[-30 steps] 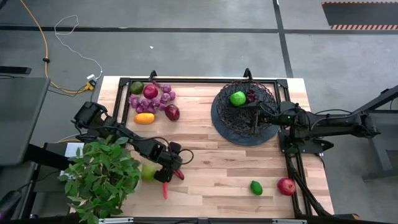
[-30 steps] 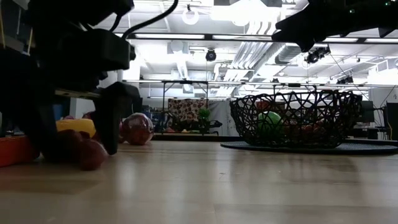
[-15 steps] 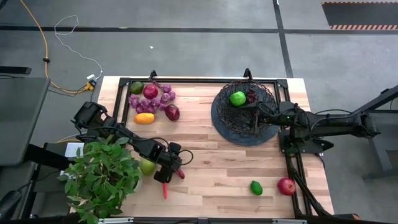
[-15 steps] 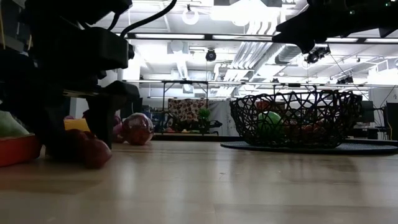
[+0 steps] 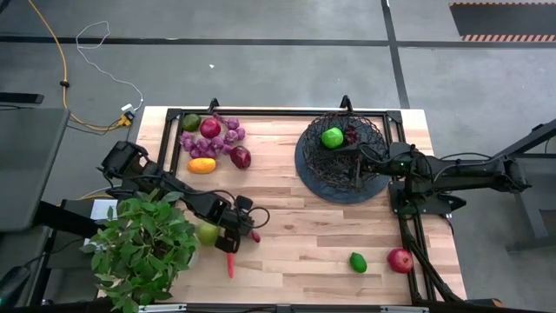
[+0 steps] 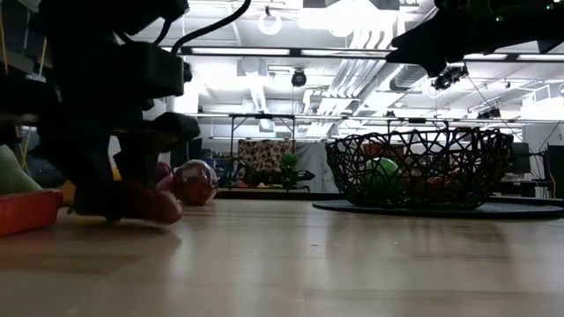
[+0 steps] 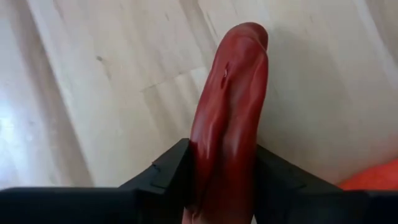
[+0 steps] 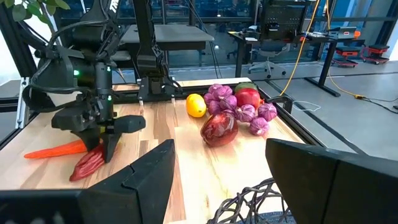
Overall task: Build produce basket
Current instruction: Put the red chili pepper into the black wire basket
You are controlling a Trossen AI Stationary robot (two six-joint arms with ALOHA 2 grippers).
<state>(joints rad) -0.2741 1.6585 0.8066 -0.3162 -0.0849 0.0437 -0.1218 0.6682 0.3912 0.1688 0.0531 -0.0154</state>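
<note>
A dark red chilli pepper [image 7: 233,106] lies on the wooden table near its front left, and my left gripper [image 5: 241,233] is shut on it from above. It also shows under the gripper in the low view as the chilli [image 6: 145,204] and in the right wrist view as the chilli [image 8: 90,163]. The black wire basket [image 5: 343,156] stands at the far right with a lime [image 5: 332,136] in it. My right gripper [image 8: 217,180] hovers open over the basket's rim, holding nothing. My left gripper pinches the dark red chilli between its two fingers [image 7: 171,174], one on each long side [image 7: 202,155], near one end of the pepper. The fingers come steeply from above. The pepper rests on the table, and its free end [image 7: 249,37] points away from the gripper.
A carrot [image 5: 230,265] and a green pear [image 5: 207,233] lie beside my left gripper, next to the potted plant [image 5: 143,252]. Purple garlic bulbs, apples and an orange fruit [image 5: 213,143] are at the far left. A lime [image 5: 358,262] and a red apple [image 5: 400,260] lie near the front right.
My left gripper has stayed over the dark red chilli and its fingers have closed in from wide apart onto the pepper's sides. The pepper has shifted a little on the table between them.
</note>
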